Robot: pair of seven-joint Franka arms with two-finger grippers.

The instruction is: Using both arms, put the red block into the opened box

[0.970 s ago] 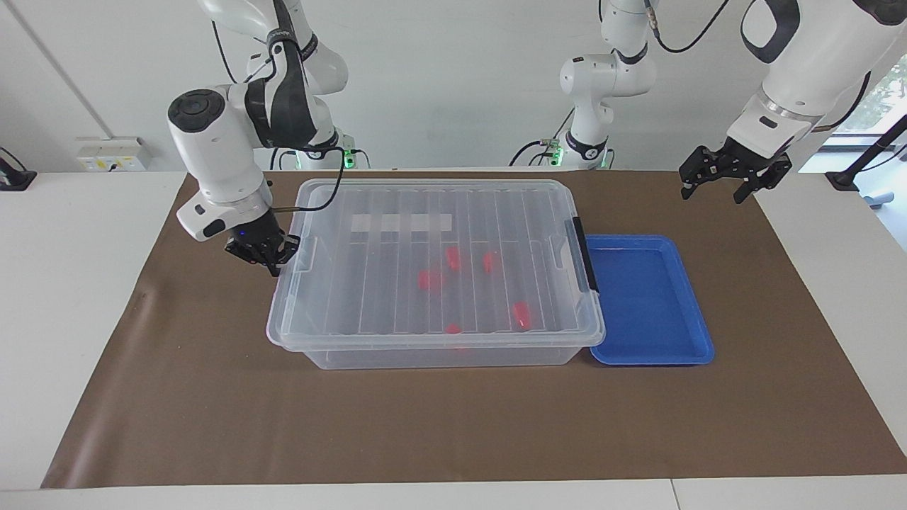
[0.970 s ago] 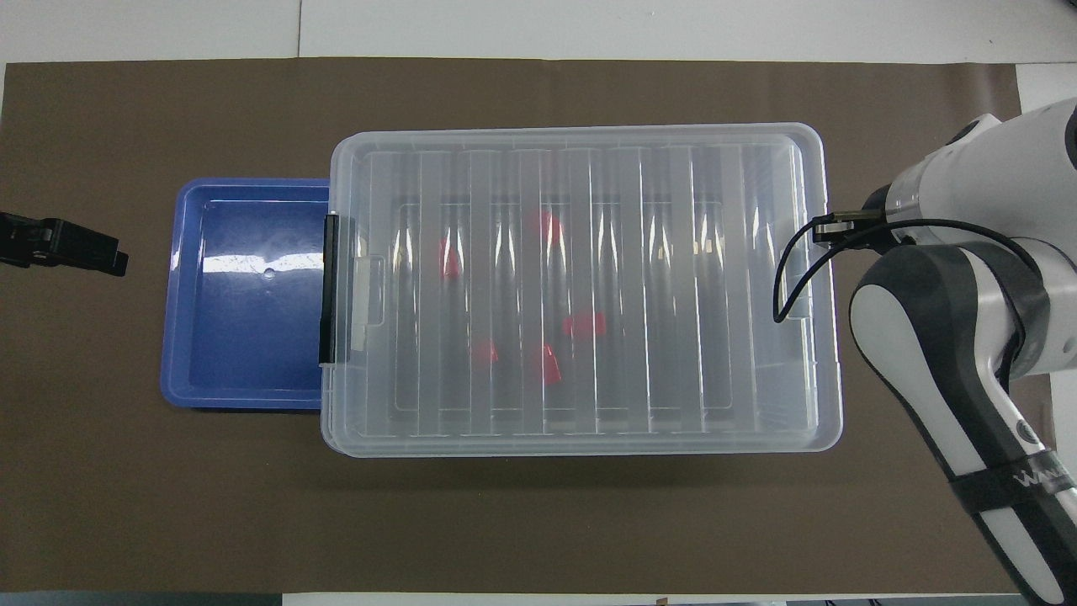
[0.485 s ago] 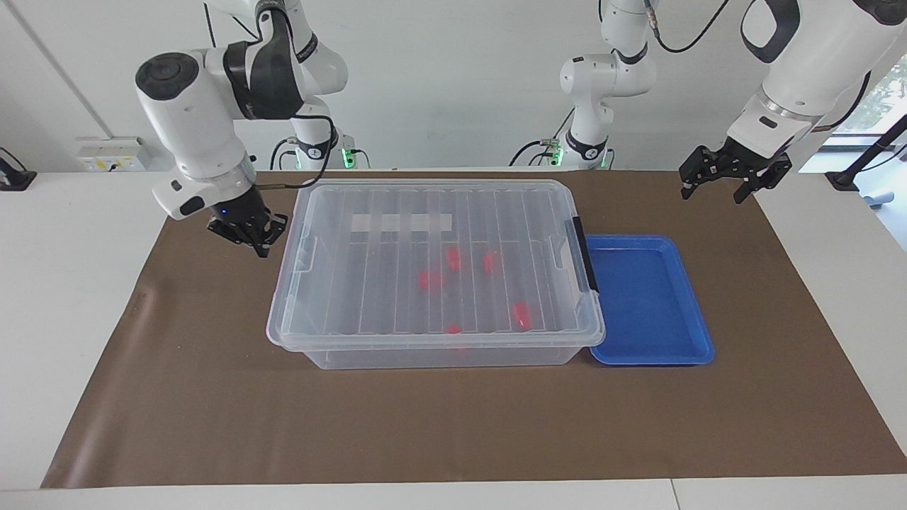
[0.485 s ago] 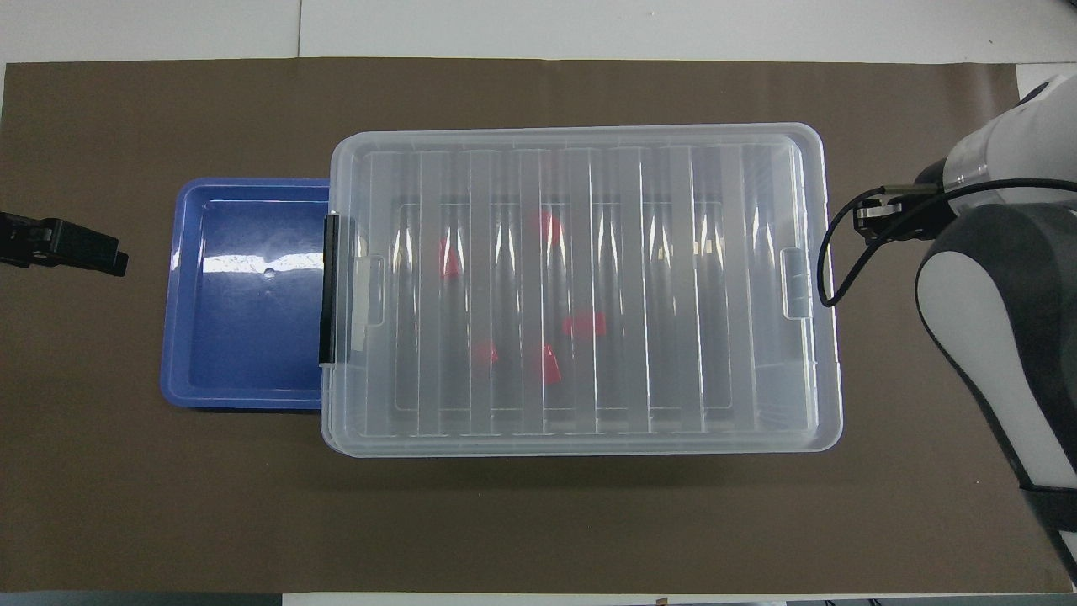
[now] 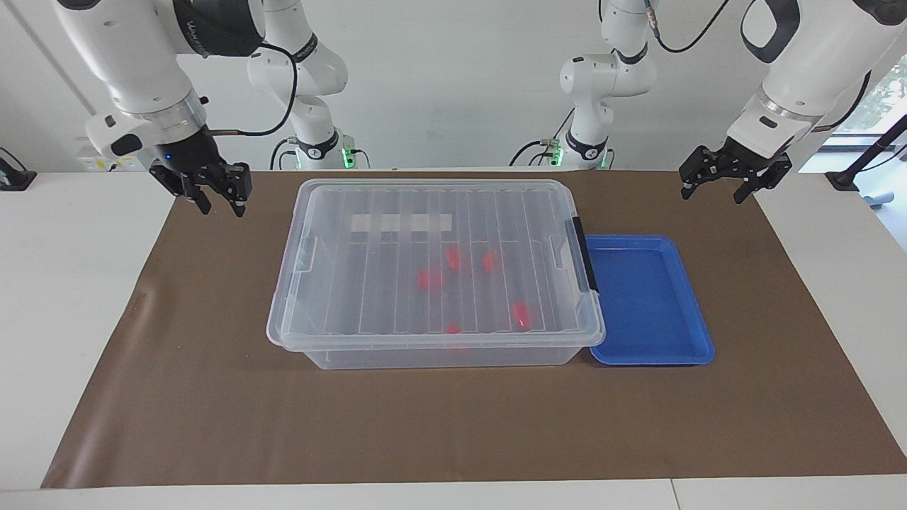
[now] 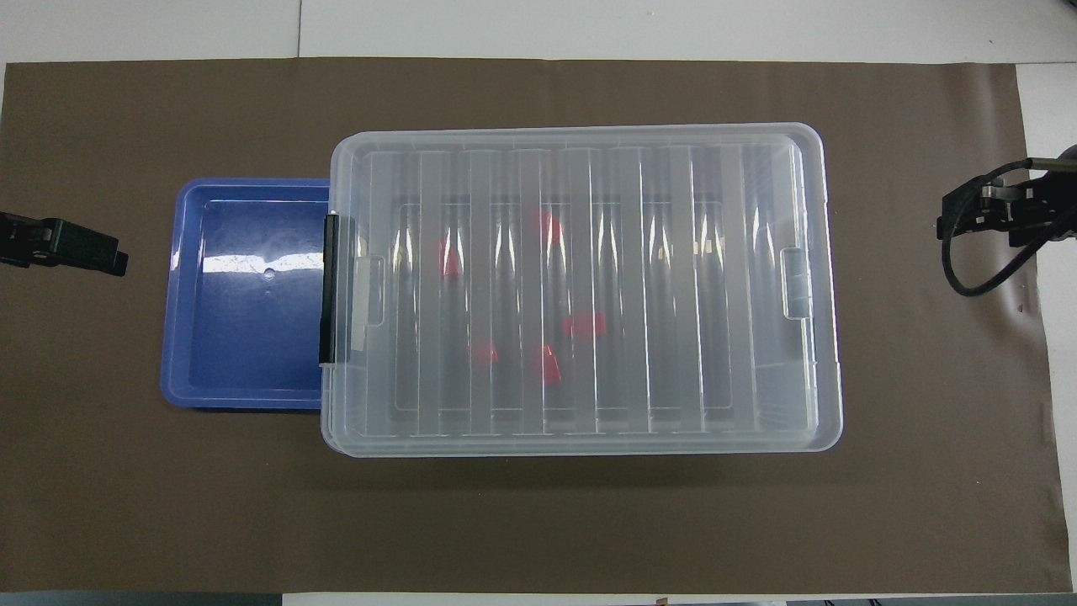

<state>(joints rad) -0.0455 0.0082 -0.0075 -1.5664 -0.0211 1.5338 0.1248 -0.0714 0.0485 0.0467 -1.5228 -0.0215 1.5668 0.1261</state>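
The clear box [image 5: 432,212] [image 6: 580,143] sits mid-mat with its ribbed lid lying flat on top. Several red blocks lie inside it, seen through the lid, among them one red block [image 5: 429,278] [image 6: 585,324] near the middle and another red block [image 5: 521,315] [image 6: 450,257] toward the latch end. My right gripper [image 5: 221,204] [image 6: 968,215] hangs open and empty over the mat's corner, clear of the box's end. My left gripper [image 5: 712,193] [image 6: 101,257] waits open and empty over the mat past the blue tray.
A shallow blue tray [image 5: 698,347] [image 6: 181,337] lies against the box's black-latch end [image 5: 584,255], toward the left arm's end of the table. Two slimmer white arms [image 5: 599,85] stand at the robots' edge of the table. Brown mat [image 5: 453,425] covers the tabletop.
My right gripper has pulled away from the box's end, risen toward the mat's corner, and opened from shut. The left arm and the box have not moved.
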